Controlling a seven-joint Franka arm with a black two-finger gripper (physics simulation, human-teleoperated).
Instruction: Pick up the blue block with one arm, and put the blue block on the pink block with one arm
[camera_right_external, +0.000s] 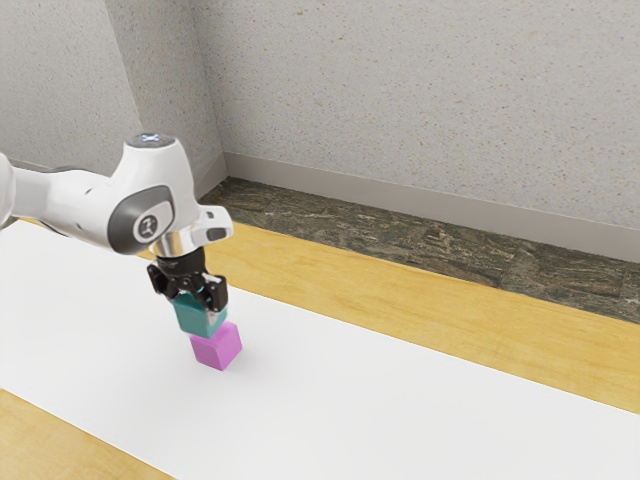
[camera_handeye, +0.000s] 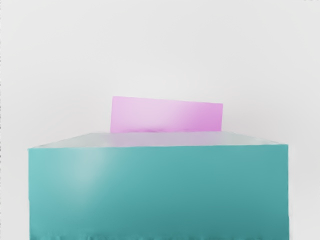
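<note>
A teal-blue block (camera_right_external: 198, 318) sits between the black fingers of my gripper (camera_right_external: 197, 303), which is shut on it. Directly beneath it rests the pink block (camera_right_external: 217, 347) on the white table surface (camera_right_external: 380, 400). I cannot tell if the blue block's underside and the pink block's top touch. In the wrist view the blue block (camera_handeye: 159, 185) looms large just under my hand, and a strip of the pink block (camera_handeye: 167, 116) shows beyond its far edge.
The white surface lies across a wooden tabletop (camera_right_external: 450, 310). Beyond the table are a dark speckled floor (camera_right_external: 420, 235) and grey walls (camera_right_external: 420, 90). My white arm (camera_right_external: 90, 205) comes in from the exterior view's left.
</note>
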